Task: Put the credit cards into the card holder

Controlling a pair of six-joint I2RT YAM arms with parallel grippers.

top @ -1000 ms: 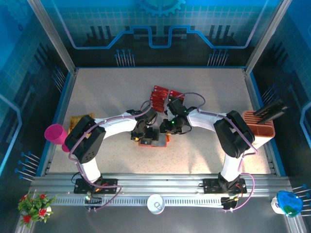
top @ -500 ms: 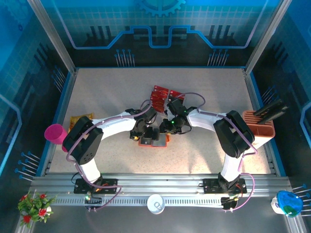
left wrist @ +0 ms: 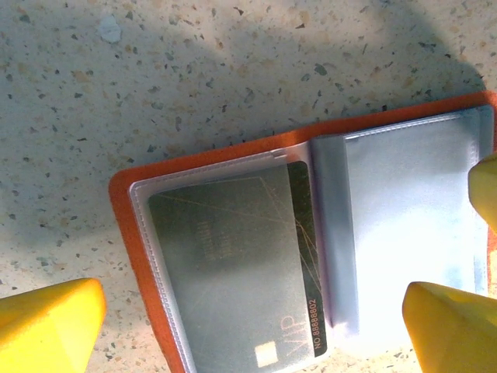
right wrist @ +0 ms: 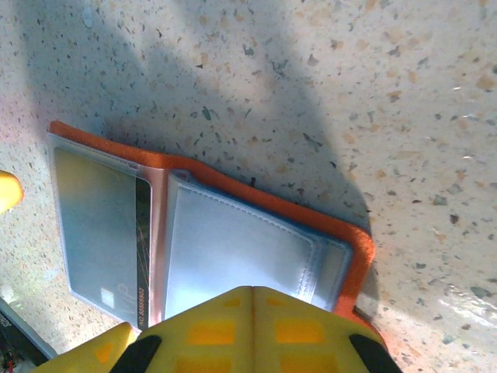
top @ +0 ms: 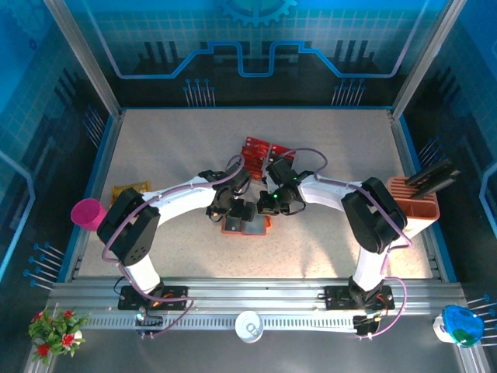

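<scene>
The card holder (top: 247, 226) lies open on the table, orange-red with clear grey pockets. Its left pocket (left wrist: 225, 264) holds a dark credit card (left wrist: 233, 287) printed "VIP", also seen in the right wrist view as a dark credit card (right wrist: 101, 225). Red credit cards (top: 255, 149) lie fanned on the table behind the arms. My left gripper (left wrist: 248, 334) hangs open over the holder, its fingertips (left wrist: 46, 330) wide apart on either side. My right gripper (right wrist: 252, 294) is shut, tips together over the holder's right pockets (right wrist: 233, 249), with nothing between them.
A peach slotted stand (top: 411, 203) with dark items stands at the right edge. A pink cup (top: 87, 214) and a yellow packet (top: 128, 190) sit at the left. A white cup (top: 248, 326) rests on the front rail.
My right gripper has closed fully. My left gripper has opened a little wider and drawn slightly back from the holder.
</scene>
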